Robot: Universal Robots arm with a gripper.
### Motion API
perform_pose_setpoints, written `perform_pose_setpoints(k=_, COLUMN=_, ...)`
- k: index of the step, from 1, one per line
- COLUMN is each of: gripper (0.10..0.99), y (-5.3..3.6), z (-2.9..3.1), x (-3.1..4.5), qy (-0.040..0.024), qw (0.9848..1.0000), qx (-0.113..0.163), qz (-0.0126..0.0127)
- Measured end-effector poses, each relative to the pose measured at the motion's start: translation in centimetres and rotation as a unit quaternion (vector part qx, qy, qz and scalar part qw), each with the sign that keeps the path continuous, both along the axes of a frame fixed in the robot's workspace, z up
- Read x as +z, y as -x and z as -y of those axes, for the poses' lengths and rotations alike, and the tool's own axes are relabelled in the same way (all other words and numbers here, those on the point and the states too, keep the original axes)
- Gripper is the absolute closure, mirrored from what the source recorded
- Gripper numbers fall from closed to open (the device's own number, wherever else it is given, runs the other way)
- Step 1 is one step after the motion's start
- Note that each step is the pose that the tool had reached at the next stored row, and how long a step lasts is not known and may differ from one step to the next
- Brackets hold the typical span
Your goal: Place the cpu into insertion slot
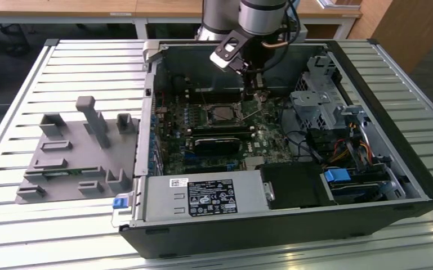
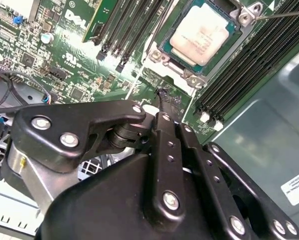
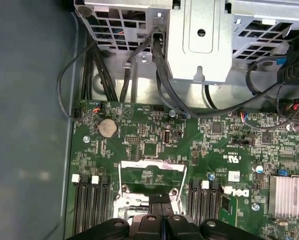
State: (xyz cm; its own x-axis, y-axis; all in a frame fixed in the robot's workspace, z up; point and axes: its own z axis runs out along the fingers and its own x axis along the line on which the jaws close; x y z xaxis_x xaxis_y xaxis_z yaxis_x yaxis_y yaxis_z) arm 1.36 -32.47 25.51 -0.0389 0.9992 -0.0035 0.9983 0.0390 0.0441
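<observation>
Lying in the insertion slot [image 2: 179,59], the cpu [image 2: 204,32] faces silvery side up. A white printed label [image 1: 210,198] marks the power supply [image 1: 160,205] at the exterior view's lower centre. The open computer case [image 1: 419,169] rests on a slatted metal table [image 1: 88,62]. The arm [image 1: 258,14] hangs vertically; the end effector [image 1: 255,95] has its fingers together, empty, just beside the slot.

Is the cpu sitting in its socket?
Yes, the second wrist view shows the flat silvery square cpu lying inside the metal-framed square insertion slot.

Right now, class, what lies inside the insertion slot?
The cpu lies in the insertion slot, pale metal face up. Whatever is beneath the cpu is covered by it.
</observation>
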Motion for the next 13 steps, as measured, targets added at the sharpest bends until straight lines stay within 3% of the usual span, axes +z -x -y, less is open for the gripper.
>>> perform_pose_setpoints(k=13, gripper=0.973, y=-1.51, z=-0.27, x=-0.32, qy=0.0001, qw=1.0000, qx=-0.005, qz=-0.0008)
